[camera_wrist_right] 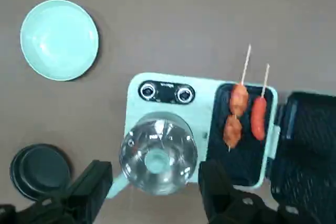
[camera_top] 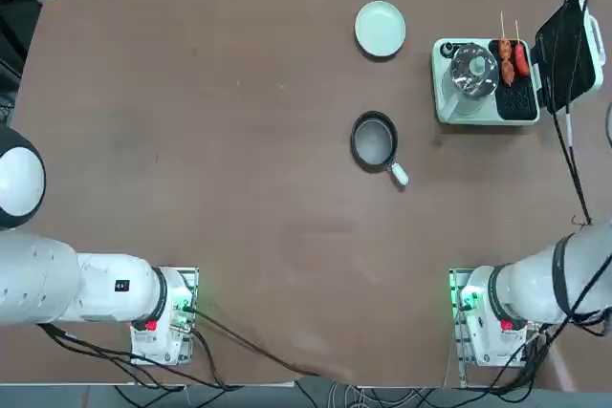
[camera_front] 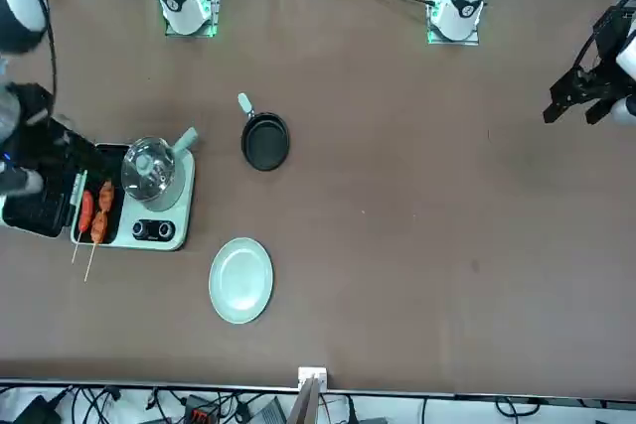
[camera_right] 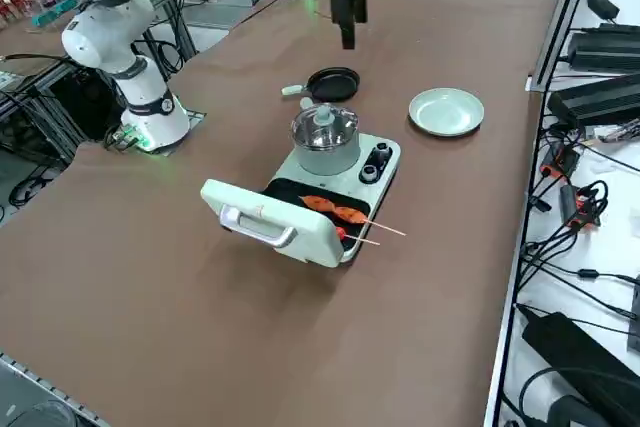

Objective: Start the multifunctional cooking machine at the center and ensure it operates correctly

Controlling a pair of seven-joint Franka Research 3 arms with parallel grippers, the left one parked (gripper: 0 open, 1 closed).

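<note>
No text, brand, number or sign can be read anywhere. The multifunctional cooking machine (camera_wrist_right: 173, 129), below the right claw (camera_wrist_right: 155, 192) in the wrist view, has a dark control strip (camera_wrist_right: 166, 92) with 2 round knobs and a faint pale mark between them (too small to make out). The claw's fingers (camera_wrist_right: 89, 190) stand apart over the glass lid (camera_wrist_right: 157, 156), unmarked themselves.

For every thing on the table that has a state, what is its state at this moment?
Cooking machine: hinged lid open, tilted up beside it.
Pot: covered by its glass lid.
Grill plate: uncovered, holds two sausage skewers.
Frying pan: empty.
Plate: empty.
Right gripper: jaws open, above the pot, holding nothing.
</note>
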